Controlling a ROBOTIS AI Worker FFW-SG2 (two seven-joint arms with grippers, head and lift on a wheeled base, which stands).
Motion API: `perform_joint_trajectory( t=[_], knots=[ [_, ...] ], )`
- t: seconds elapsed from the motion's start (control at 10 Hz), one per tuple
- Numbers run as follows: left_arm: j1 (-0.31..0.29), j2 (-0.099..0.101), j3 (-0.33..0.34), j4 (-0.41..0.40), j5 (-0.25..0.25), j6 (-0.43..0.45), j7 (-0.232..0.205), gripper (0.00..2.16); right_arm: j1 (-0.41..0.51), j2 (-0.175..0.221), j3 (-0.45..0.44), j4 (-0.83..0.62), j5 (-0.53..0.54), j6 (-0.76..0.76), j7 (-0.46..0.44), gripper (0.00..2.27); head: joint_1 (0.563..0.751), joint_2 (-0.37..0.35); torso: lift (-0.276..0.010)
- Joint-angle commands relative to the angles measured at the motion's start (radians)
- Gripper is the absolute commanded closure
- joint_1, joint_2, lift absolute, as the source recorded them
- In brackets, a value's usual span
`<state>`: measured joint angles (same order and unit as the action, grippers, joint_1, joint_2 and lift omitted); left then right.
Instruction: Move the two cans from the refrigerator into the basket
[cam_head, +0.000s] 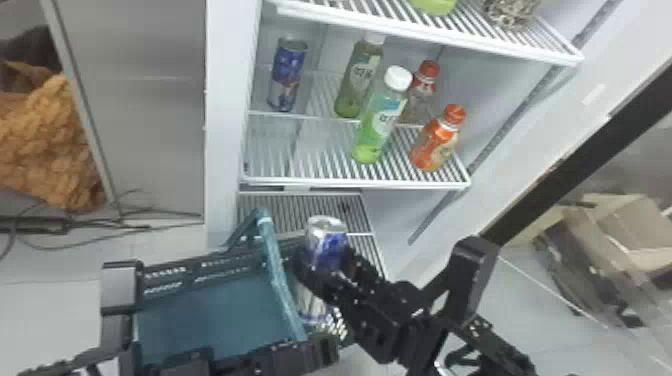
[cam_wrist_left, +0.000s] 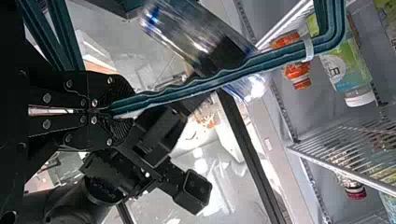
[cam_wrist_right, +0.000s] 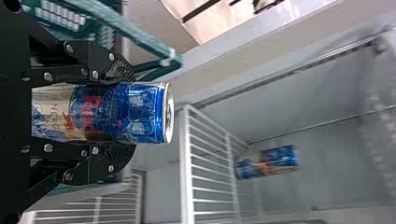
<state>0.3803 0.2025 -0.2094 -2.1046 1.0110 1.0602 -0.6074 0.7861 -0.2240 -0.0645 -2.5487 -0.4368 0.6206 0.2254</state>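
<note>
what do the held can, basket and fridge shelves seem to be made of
Can: metal, probably aluminium, glossy print, with a shiny silver rim. Basket: likely moulded plastic, fairly matt teal, with regular slots through its side. Shelves: probably coated steel wire, smooth white, judging by the slim parallel bars.

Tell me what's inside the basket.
Bare teal surface and no can show inside the basket; anything along its near edge is covered by the left arm, so I can't tell there.
</note>
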Motion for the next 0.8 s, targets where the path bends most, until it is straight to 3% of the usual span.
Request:
perform_joint_trajectory(
  t=[0.0, 0.1, 0.4, 0.7],
  knots=[
    [0.0, 0.0, 0.0, 0.0, 0.0, 0.0, 0.0, 1.22, -0.003, 0.0, 0.001, 0.01, -0.016, 0.062, -0.008, 0.91, 0.695, -0.35, -0.276],
    [0.0, 0.0, 0.0, 0.0, 0.0, 0.0, 0.0, 1.22, -0.015, 0.0, 0.001, 0.022, -0.026, 0.099, -0.006, 0.87, 0.695, -0.35, -0.276],
    [0.0, 0.0, 0.0, 0.0, 0.002, 0.0, 0.0, 1.22, -0.045, -0.003, -0.001, 0.054, -0.028, 0.103, -0.003, 0.44, 0.695, -0.35, -0.276],
    [-0.002, 0.0, 0.0, 0.0, 0.002, 0.0, 0.0, 1.22, -0.047, -0.005, -0.005, 0.051, 0.0, -0.005, 0.008, 0.4, 0.695, -0.35, -0.276]
  ],
)
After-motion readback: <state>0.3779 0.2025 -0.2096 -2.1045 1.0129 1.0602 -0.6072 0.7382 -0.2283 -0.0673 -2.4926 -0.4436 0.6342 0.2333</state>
